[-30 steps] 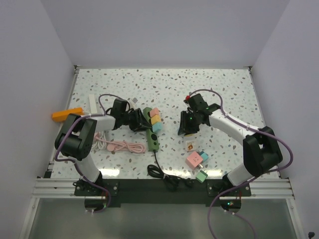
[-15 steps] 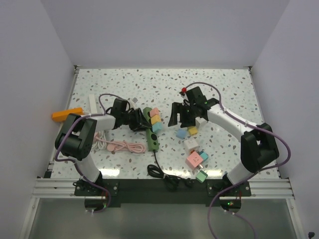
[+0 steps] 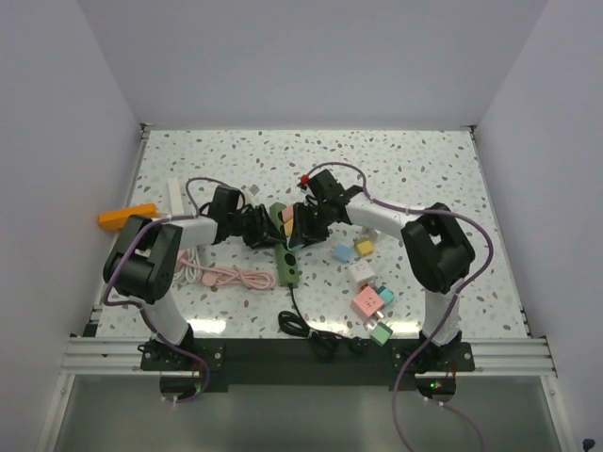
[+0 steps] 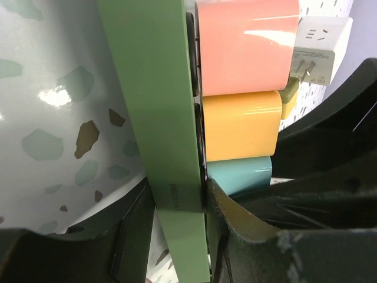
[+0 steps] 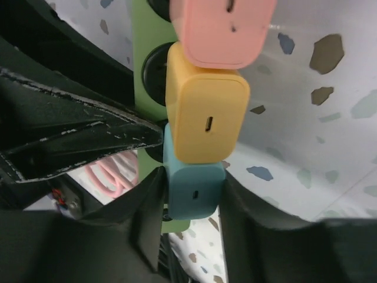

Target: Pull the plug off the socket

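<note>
A green socket strip lies at mid-table with a pink plug, a yellow plug and a teal plug in a row in it. My left gripper is shut on the strip from the left; in the left wrist view the strip's edge sits pinched between its fingers. My right gripper comes in from the right and covers the teal plug in the top view. In the right wrist view both jaws press the teal plug's sides, below the yellow plug.
Loose plugs lie right of the strip: blue, yellow-green, white, pink, green. A pink cable lies left of the strip, whose black cord coils at the near edge. An orange block sits far left.
My right gripper left the loose plugs, opened, swung left to the strip and closed round the teal plug. A blue and a yellow-green plug show where it was. The left arm held still.
</note>
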Controlling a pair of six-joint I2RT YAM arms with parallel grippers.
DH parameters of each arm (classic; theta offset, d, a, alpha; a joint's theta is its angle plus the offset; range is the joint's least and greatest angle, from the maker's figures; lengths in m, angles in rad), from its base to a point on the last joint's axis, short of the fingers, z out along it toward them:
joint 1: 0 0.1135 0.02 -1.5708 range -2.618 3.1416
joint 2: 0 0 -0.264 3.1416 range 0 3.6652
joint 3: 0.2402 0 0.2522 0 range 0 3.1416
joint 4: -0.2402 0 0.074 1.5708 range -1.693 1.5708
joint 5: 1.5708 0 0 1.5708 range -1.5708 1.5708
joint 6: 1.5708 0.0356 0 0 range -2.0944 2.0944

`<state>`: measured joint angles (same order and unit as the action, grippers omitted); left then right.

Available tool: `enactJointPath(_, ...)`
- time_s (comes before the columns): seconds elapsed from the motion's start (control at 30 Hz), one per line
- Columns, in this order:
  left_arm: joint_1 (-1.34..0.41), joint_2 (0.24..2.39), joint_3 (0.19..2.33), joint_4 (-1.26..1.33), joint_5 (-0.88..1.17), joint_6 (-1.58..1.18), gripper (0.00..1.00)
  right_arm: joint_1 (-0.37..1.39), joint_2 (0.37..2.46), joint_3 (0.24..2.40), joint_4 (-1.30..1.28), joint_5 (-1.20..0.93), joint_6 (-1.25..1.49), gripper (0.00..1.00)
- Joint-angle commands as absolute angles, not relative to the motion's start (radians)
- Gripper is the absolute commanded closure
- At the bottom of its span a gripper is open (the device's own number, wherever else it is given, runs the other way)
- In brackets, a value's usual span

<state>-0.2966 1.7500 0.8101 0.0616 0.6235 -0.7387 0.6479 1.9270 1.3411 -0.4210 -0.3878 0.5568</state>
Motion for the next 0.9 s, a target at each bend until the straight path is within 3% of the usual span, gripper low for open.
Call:
enactJointPath(0.0,-0.276,1.767,0.798,-0.017,0.46,-0.661,1.0,0.664,1.954,1.37,-0.391,-0.419,0.583,0.64)
enactJointPath(0.03,-0.276,1.767,0.798,-0.02,0.462,-0.661,1.0,0.663,1.947,1.364,-0.391,-0.41,0.584,0.84)
enactJointPath(0.1,-0.278,1.767,0.796,-0.021,0.456,-0.658,1.0,0.647,1.915,1.324,-0.393,-0.387,0.584,1.0)
enactJointPath(0.43,-0.278,1.792,0.782,-0.061,0.408,-0.627,1.0,0.457,1.571,1.167,-0.509,-0.407,0.488,1.0)
enactJointPath(0.67,-0.278,1.796,0.792,-0.055,0.414,-0.634,1.0,0.457,1.559,1.173,-0.554,-0.385,0.463,1.0)
enactJointPath(0.87,-0.278,1.779,0.807,-0.055,0.429,-0.64,1.0,0.442,1.604,1.195,-0.682,-0.134,0.476,1.0)
